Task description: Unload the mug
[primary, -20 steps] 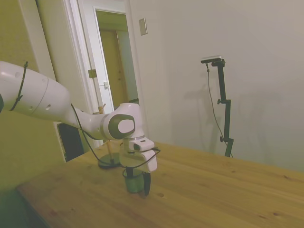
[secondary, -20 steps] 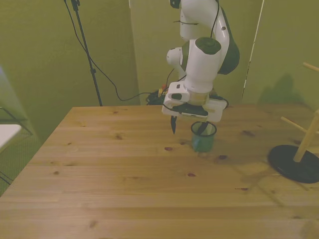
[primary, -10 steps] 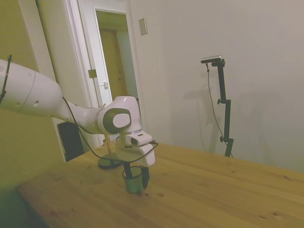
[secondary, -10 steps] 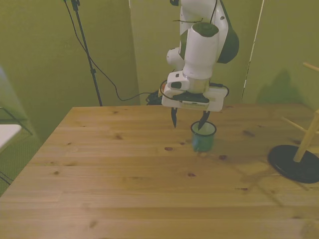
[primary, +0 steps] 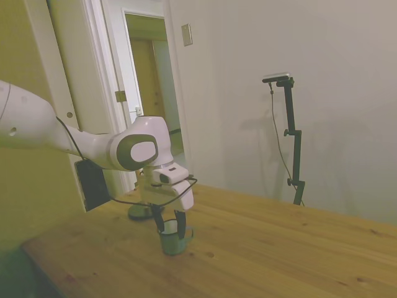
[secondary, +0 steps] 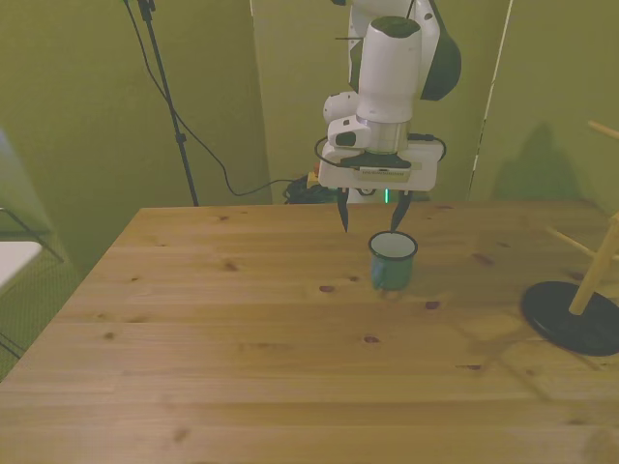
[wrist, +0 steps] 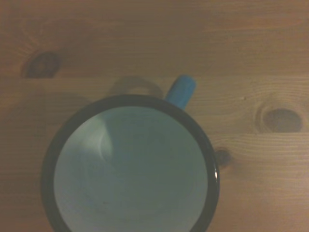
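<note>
Wooden table (secondary: 242,367), green walls, mug (secondary: 392,261) upright, claw (secondary: 372,215) open above.

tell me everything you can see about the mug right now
The mug is a small green-teal cylinder with a dark rim and a pale inside, empty as the wrist view shows. A blue-looking handle sticks out from its side. It looks like enamelled metal. It stands upright, mouth up, on the wooden table, well clear of the peg stand. The open gripper hangs just above its rim, touching nothing; only the table touches the mug.
</note>
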Available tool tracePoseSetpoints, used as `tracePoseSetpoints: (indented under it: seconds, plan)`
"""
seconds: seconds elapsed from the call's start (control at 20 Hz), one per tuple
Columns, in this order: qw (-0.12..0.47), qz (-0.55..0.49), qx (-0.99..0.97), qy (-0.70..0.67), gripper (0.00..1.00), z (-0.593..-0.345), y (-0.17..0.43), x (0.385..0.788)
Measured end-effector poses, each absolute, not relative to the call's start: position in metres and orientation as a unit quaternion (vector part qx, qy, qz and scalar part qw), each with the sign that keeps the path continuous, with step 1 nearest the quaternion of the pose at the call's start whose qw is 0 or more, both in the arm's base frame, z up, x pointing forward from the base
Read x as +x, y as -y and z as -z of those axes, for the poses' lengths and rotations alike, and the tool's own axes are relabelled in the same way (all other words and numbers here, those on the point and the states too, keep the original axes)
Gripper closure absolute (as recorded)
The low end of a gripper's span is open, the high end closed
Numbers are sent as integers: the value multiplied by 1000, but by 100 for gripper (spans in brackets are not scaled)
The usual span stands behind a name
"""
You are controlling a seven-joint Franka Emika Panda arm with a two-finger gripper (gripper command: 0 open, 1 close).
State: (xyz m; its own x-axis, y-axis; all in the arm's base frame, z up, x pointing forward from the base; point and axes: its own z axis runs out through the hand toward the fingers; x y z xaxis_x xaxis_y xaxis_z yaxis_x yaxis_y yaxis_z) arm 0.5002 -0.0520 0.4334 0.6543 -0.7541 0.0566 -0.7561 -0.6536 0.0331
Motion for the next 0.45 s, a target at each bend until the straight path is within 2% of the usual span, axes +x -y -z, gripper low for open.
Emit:
tracePoseSetpoints:
  seconds: [0.2,0.45]
  plan:
    - [12,-31,914,405,0,-440,54,487]
    - [11,-33,920,390,0,-430,56,469]
